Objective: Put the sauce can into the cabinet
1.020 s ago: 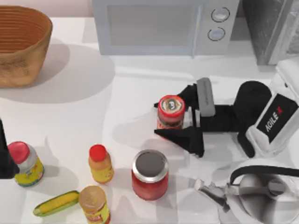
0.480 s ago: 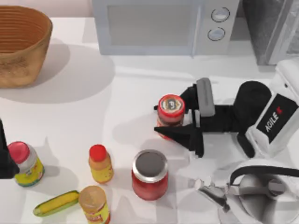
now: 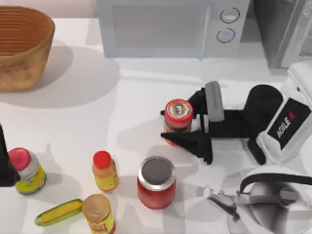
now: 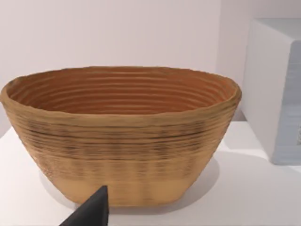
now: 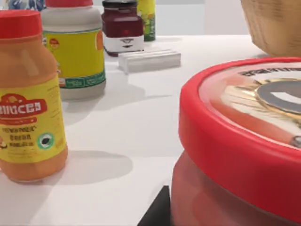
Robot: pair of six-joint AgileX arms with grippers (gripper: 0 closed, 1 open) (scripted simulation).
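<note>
The sauce can (image 3: 178,117) stands upright right of the table's middle, a slim red cylinder with a red-rimmed pale top. My right gripper (image 3: 166,125) reaches in from the right and is shut on it, one dark finger on the can's far side and the other (image 3: 191,142) against its near side. In the right wrist view the can's lid (image 5: 244,136) looms very close. The cabinet (image 3: 273,24), dark grey with a light frame, is at the back right corner. My left gripper (image 3: 4,165) is parked at the left edge.
A microwave (image 3: 165,27) stands at the back, a wicker basket (image 3: 22,46) at back left. A wide red jar (image 3: 156,183), a yellow bottle (image 3: 105,171), two more bottles (image 3: 27,170) (image 3: 99,213) and a kettle (image 3: 273,204) crowd the front.
The right gripper's near finger has closed in against the sauce can. The can has stayed in place. The left arm has not moved.
</note>
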